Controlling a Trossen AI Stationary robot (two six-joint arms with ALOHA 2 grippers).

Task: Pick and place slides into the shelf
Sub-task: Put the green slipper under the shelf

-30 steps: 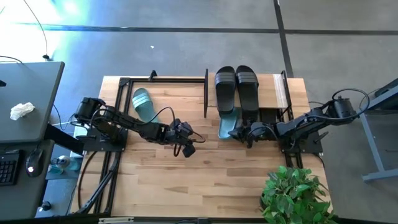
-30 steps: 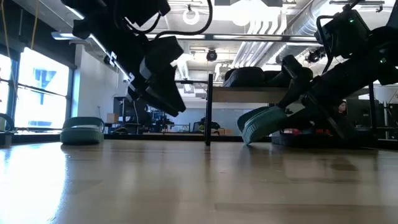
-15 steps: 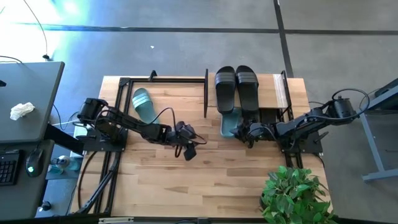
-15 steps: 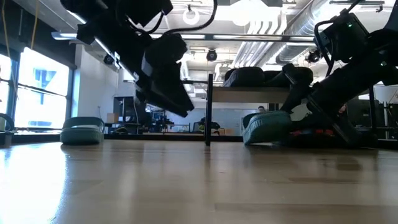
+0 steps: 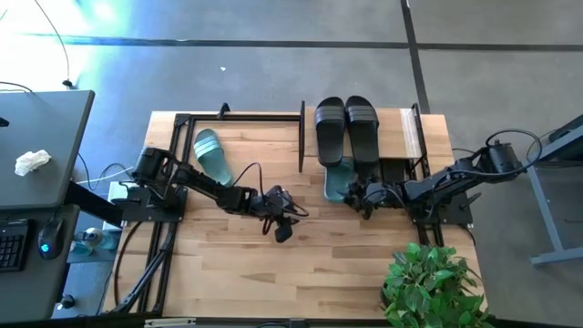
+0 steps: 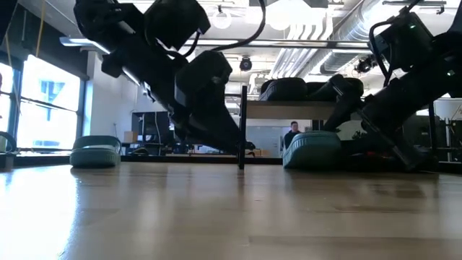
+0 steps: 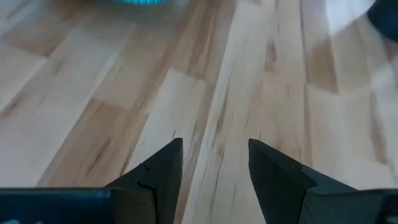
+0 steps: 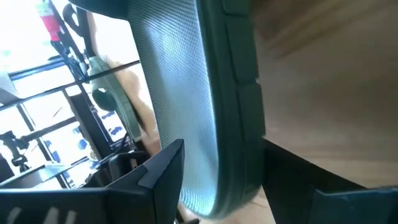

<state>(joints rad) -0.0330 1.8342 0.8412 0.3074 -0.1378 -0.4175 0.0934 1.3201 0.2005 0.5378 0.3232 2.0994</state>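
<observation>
I see a table of light wooden planks point(image 5: 273, 273) with a smooth, slightly shiny top that shows the grain, and on it a low shelf of thin black metal rods point(image 5: 417, 137) with a pale wooden board on top. The sage-green rubber slide point(image 8: 205, 106) close to my right camera looks matt, with a sole covered in tiny bumps. The two black rubber slides point(image 5: 346, 128) on the board have ribbed straps, and my left gripper's fingers point(image 7: 158, 177) look like dull black plastic.

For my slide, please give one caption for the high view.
Right end effector sets green slide under shelf; left end effector hovers empty.
</observation>
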